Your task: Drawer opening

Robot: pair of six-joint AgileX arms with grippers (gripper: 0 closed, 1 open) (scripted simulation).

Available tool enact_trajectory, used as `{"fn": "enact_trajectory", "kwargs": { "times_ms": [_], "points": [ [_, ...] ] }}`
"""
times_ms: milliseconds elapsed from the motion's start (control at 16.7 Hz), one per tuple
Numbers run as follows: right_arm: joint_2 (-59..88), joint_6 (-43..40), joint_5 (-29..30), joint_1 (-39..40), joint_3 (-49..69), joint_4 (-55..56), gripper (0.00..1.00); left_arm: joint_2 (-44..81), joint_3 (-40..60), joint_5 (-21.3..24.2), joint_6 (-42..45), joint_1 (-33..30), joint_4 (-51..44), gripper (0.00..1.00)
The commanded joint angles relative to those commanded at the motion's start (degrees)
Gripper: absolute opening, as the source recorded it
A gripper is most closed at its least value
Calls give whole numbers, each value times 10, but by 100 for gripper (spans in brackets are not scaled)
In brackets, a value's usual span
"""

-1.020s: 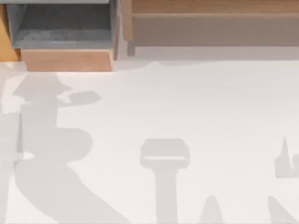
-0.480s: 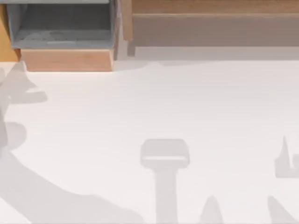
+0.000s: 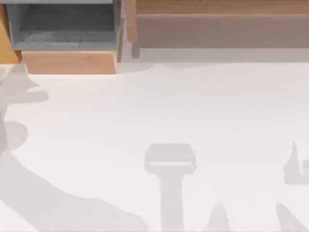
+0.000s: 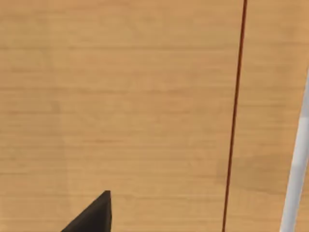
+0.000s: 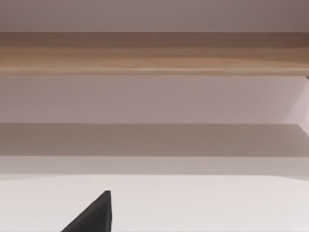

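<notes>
The drawer (image 4: pixel 120 96) stands close in front of the left gripper (image 4: pixel 94 215). Its bright orange-wood front spreads across the left wrist view, and one dark tip of the gripper points up towards the panel. Whether that tip touches the wood cannot be told, nor how far the left gripper stands open, nor whether it has hold of anything. Off to one side of the tip a thin dark red seam (image 4: pixel 235 116) runs down the wood, and beyond it lies a pale grey strip (image 4: pixel 297 169). In the top view the same drawer (image 3: pixel 6 43) shows as an orange sliver at the far left edge. Just beside it is the tan-fronted drawer (image 3: pixel 70 62), pulled out over the counter (image 3: pixel 193 106) with its speckled grey inside (image 3: pixel 63 26) open to view. A low wooden cabinet (image 3: pixel 217 19) runs along the back to the right, and soft grey shadows (image 3: pixel 170 164) lie across the pale surface. The right gripper (image 5: pixel 94 215) shows one dark tip above the bare counter (image 5: pixel 203 203), well apart from the wooden band of the cabinet (image 5: pixel 145 53) ahead of it. How far it stands open cannot be told either.
</notes>
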Motion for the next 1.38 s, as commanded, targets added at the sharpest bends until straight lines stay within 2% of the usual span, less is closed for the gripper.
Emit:
{"fn": "enact_trajectory", "kwargs": {
  "times_ms": [420, 1200, 1380],
  "points": [
    [0, 0, 0, 0, 0, 0, 100, 17, 37, -7, 0, -7, -19, 100],
    [0, 0, 0, 0, 0, 0, 100, 17, 37, -7, 0, -7, -19, 2],
    [0, 0, 0, 0, 0, 0, 100, 17, 37, -7, 0, -7, -19, 0]
  ]
}}
